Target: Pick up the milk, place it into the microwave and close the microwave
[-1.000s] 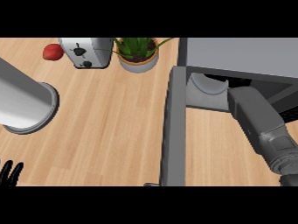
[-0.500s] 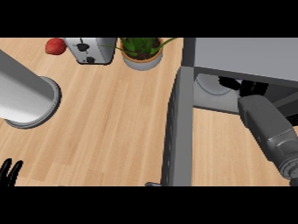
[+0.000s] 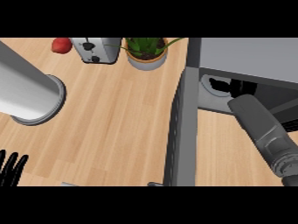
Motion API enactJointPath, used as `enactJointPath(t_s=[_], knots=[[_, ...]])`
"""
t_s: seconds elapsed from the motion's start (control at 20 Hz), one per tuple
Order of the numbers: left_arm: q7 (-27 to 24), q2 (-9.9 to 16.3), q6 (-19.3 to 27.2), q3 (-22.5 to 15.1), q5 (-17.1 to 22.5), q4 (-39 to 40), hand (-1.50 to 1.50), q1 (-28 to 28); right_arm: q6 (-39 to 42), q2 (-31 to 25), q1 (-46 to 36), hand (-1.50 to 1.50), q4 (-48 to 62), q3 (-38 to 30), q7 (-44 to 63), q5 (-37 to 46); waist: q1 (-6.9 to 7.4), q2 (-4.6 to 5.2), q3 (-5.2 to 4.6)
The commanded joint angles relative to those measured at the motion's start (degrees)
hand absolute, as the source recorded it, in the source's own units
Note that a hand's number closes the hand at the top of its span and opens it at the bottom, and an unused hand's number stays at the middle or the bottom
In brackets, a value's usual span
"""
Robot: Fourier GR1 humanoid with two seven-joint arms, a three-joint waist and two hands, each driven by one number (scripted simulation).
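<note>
- Head view — right forearm (image 3: 267,131) reaches up and into the open microwave (image 3: 254,59); the right robot hand (image 3: 236,87) shows only as dark shapes inside the cavity, so whether its fingers are apart, together or clamped on something cannot be told.
- Milk (image 3: 217,84): a pale rounded shape sits just inside the cavity's left edge, beside the dark hand. Probably the milk, though it is too hidden to be sure; contact with the hand cannot be judged.
- Step in hand, as a judgement: the placing stage, with the carton at or near its resting spot inside the microwave.
- Next move calls for: letting go if the carton is held, drawing the forearm straight back out of the opening, then swinging the door (image 3: 180,131) shut.
- The door stands open, seen edge-on as a long grey slab running down the view just left of the forearm; the arm must clear the opening before the door can move.
- Left robot hand (image 3: 3,169): lower left corner, fingers straight and spread — resting, holding nothing.
- Other things on the counter (image 3: 112,127): large white cylinder (image 3: 15,87) at left, toaster (image 3: 96,49), red fruit (image 3: 61,44) and potted plant (image 3: 146,51) along the top. All well apart from the door's swing.
</note>
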Motion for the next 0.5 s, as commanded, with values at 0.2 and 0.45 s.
enactJointPath(t_s=[0.2, 0.45], knots=[[-0.41, 0.12, 0.06, 0.47, -0.21, 0.61, -1.50, -1.03, 7.94, 3.90, -2.71, -1.50, 0.94, 1.65, 0.05, 1.64, -0.25, -0.36, 0.41], [-1.50, 0.10, -0.90, 0.42, -0.94, 2.21, -1.50, -0.53, 12.54, 5.14, -3.54, -1.50, 0.14, 1.31, -0.56, 1.30, -1.04, -0.82, 0.33]])
